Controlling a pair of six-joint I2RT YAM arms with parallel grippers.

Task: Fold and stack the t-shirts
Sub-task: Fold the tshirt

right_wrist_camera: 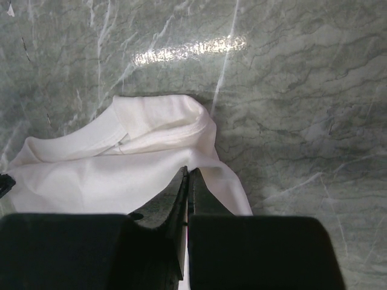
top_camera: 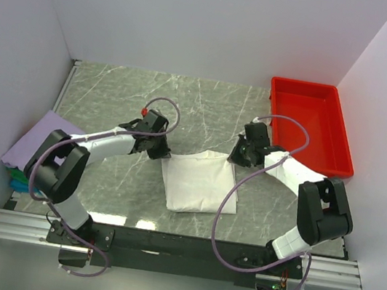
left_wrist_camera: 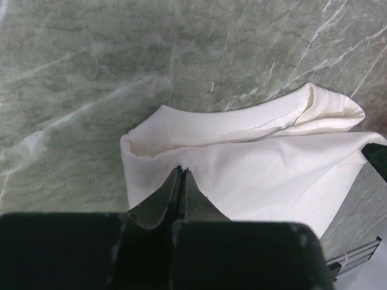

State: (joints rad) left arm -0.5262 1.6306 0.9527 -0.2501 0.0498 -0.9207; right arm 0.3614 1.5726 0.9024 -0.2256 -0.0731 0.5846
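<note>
Where both grippers (top_camera: 163, 154) (top_camera: 233, 159) pinch, the white shirt's (top_camera: 198, 184) edge is hidden.

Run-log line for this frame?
left end effector: shut on white shirt | right end effector: shut on white shirt | folded stack: left side

A red plastic tray (top_camera: 307, 126) sat at the far right corner of the grey-green marble-patterned table (top_camera: 113, 95), which white walls (top_camera: 213, 23) enclosed on three sides, a metal rail (top_camera: 184, 250) running along its near edge.
</note>
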